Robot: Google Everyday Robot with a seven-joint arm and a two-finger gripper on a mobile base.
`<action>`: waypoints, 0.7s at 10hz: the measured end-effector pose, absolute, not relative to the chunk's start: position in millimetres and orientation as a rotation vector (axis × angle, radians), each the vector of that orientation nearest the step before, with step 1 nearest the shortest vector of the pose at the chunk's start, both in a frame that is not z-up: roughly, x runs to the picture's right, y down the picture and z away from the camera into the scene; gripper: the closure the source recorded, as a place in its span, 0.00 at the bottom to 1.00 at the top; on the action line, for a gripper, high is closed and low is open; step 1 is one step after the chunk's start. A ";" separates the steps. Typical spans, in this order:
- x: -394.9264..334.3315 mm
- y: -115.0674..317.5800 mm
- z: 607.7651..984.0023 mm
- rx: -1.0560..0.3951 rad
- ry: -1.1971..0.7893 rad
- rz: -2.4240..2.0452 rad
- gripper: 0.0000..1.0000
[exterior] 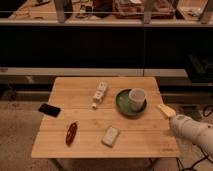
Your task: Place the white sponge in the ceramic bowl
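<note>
My gripper [165, 110] is at the right edge of the wooden table [80, 95], near the ceramic bowl [122, 104], which holds a white cup [136, 98]. The white sponge [110, 136] lies toward the front edge, apart from both.

The small, off-white, soft-looking rectangular sponge [110, 136] with rounded corners lies flat on the light wooden table [85, 95], near the front edge and slightly right of the middle. Its long side is turned a little off the table's lines. The shallow, round, dark green ceramic bowl [122, 104] sits upright further back and to the right, well apart from the sponge. A white cylindrical cup [136, 98] stands inside it. The gripper [164, 109] hangs just beside the table's right edge, near the bowl.
</note>
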State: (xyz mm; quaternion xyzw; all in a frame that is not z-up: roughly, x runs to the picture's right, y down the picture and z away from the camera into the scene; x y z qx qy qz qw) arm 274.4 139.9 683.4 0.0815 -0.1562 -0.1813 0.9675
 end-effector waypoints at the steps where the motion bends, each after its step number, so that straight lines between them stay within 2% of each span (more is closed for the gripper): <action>1: 268.8 140.4 683.7 0.162 -0.336 -0.376 0.20; 4: 208.3 158.5 682.3 0.128 -0.536 -0.505 0.20; 7: 164.9 223.2 680.6 0.052 -0.778 -0.665 0.20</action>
